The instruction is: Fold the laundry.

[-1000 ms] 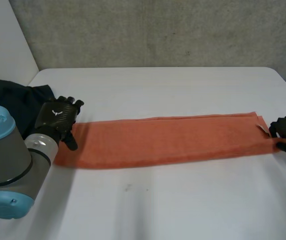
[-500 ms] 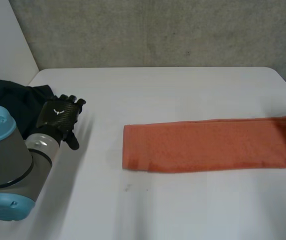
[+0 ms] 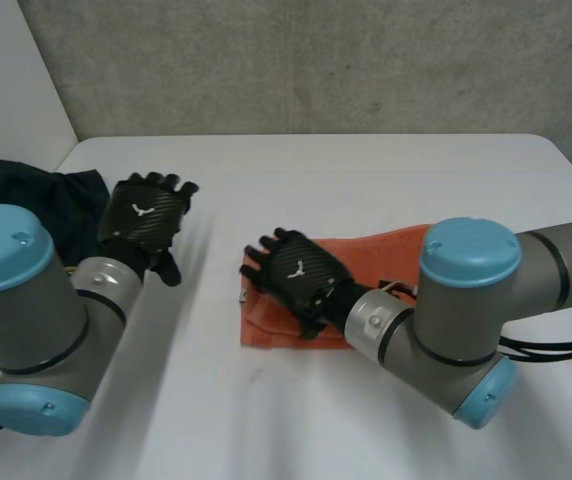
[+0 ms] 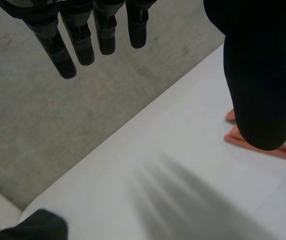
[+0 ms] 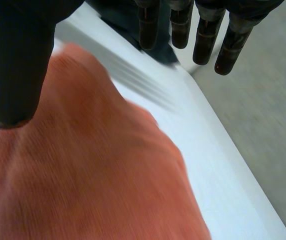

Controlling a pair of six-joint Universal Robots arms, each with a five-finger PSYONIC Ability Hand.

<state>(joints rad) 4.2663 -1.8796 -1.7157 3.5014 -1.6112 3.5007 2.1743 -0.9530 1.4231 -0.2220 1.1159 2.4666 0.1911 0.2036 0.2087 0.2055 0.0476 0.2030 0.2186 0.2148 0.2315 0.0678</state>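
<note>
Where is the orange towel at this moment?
In the head view the orange towel lies mid-table under the right hand, apart from the left hand and the dark garment at the table's left edge.

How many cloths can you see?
2. The orange towel lies in the middle of the table, under the right hand. The dark cloth sits at the table's left edge, beside the left arm, which may hide more.

Towel (image 3: 378,256) on table (image 3: 366,170) at its middle, right hand (image 3: 296,275) over towel's left end, left hand (image 3: 144,222) apart to its left, garment (image 3: 56,195) at table's left edge.
</note>
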